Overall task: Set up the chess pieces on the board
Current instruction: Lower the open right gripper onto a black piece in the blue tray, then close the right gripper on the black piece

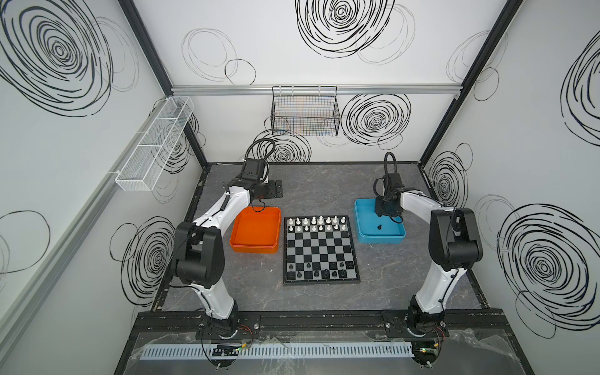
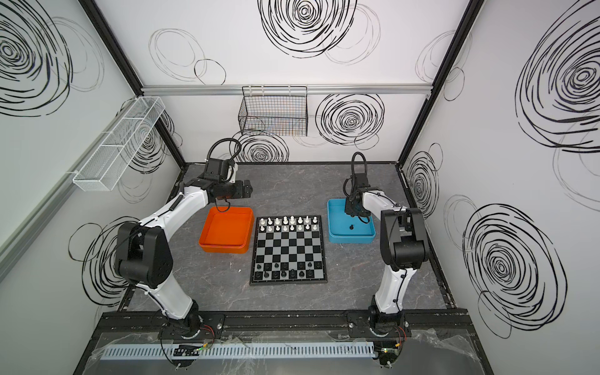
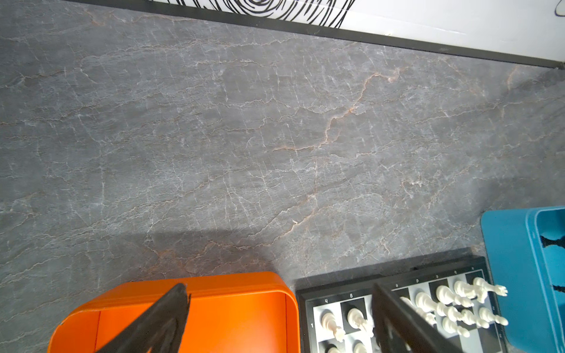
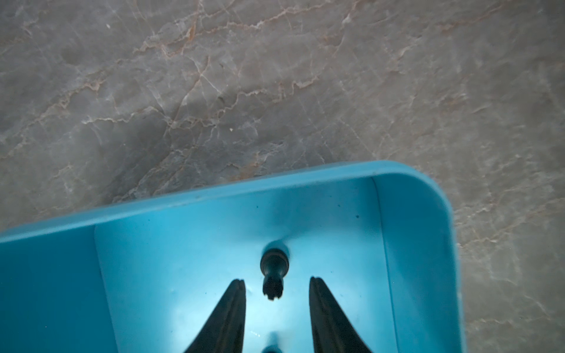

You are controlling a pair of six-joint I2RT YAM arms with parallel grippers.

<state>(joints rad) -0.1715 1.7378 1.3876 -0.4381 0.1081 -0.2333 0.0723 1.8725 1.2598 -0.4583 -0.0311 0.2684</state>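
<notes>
Grey marbled tabletop [image 1: 324,302] carries the board [image 1: 320,248], white chess pieces [image 1: 316,224] on its far rows and black on its near rows, flanked by an orange tray [image 1: 256,248] and a blue tray [image 4: 428,244]. The left gripper [image 3: 279,288] gapes wide, holding nothing. The right gripper [image 4: 276,279], inside the blue tray, has its jaws narrowed about a black piece [image 4: 274,259] — gaps either side, not touching.

The board [image 3: 337,293] is in full view, chess pieces [image 3: 446,298] reasonably sharp.
</notes>
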